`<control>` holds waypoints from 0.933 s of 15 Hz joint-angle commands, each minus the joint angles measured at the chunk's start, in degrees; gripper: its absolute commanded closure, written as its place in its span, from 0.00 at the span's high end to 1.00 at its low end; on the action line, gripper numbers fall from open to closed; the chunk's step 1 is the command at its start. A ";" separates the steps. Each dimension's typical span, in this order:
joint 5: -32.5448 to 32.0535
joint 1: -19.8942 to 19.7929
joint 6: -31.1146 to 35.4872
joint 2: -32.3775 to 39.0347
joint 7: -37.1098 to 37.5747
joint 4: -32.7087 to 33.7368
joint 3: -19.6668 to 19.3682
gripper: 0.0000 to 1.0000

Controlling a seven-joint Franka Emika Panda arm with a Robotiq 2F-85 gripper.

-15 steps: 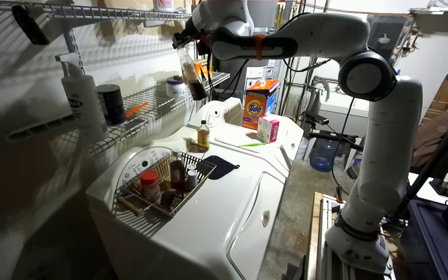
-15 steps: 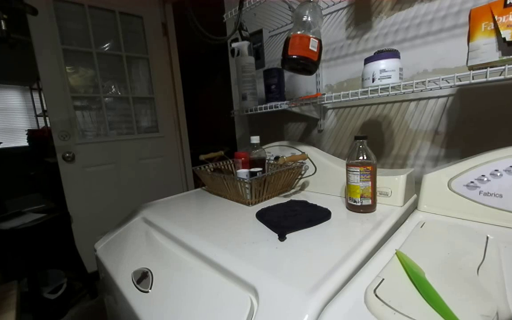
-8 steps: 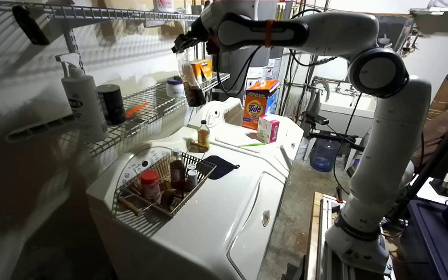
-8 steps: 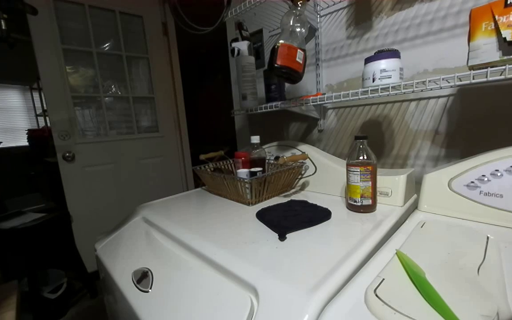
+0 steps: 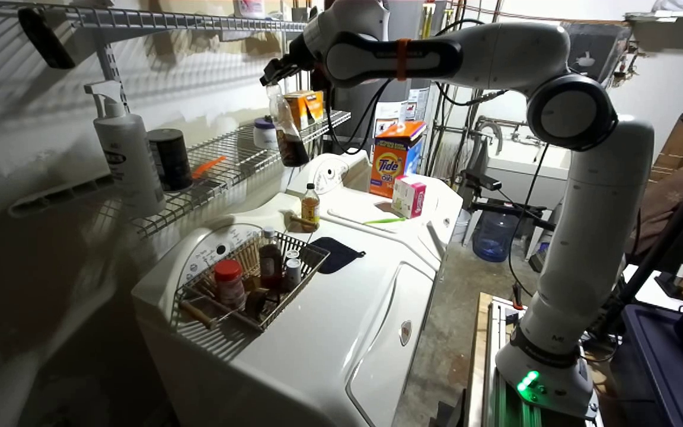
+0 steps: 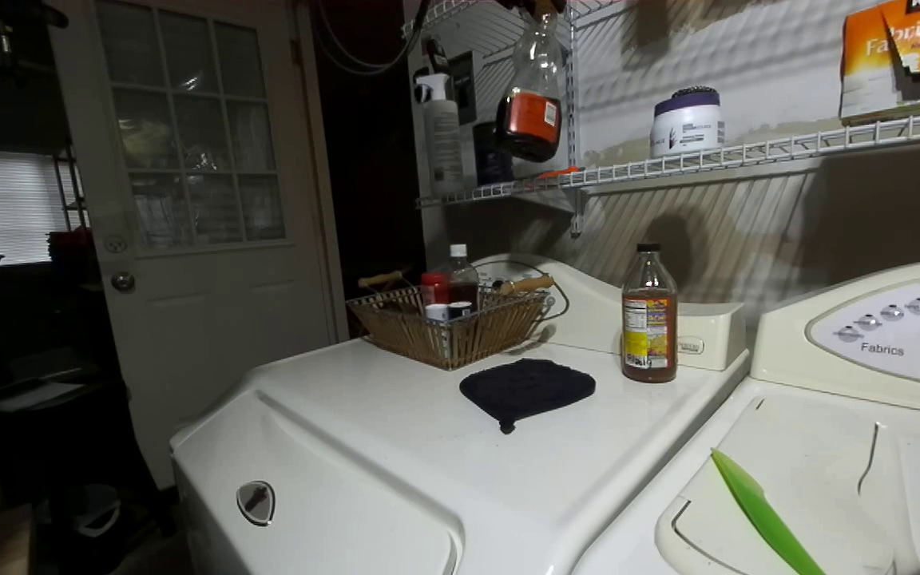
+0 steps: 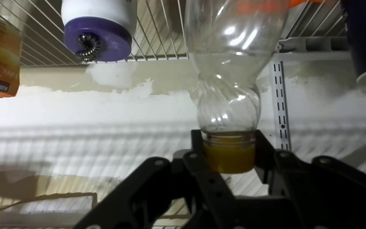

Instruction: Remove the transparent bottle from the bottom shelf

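Note:
My gripper [image 7: 229,149] is shut on the amber cap end of the transparent bottle [image 7: 233,66]. The bottle is see-through with dark brown liquid and a red-orange label; it also shows in both exterior views [image 5: 291,148] [image 6: 532,120]. It hangs cap up, slightly tilted, in the air in front of the bottom shelf [image 5: 232,163]. That wire shelf also shows in an exterior view [image 6: 787,148]. The bottle appears apart from the shelf and above the white machine top. In an exterior view my gripper [image 5: 271,77] is above the bottle.
The shelf bears a white pump bottle [image 5: 131,157], a dark can [image 5: 169,159], a purple-lidded jar [image 6: 688,124] and an orange box [image 6: 907,60]. Below, the dryer top [image 6: 396,431] holds a basket [image 6: 448,335], a dark mat [image 6: 528,387] and a labelled bottle [image 6: 649,331].
The held bottle has moved lower, and in an exterior view it swung left, then slightly back right. The arm's links shifted slightly. Green lights now show on the robot's base. The grip looks unchanged.

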 commanded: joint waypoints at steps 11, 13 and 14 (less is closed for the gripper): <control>43.58 -13.75 8.83 -13.86 -40.76 -16.88 8.05 0.15; 51.62 -13.40 7.67 -15.61 -49.78 -18.70 6.91 0.15; 55.45 -13.07 7.06 -16.53 -54.18 -20.01 5.91 0.15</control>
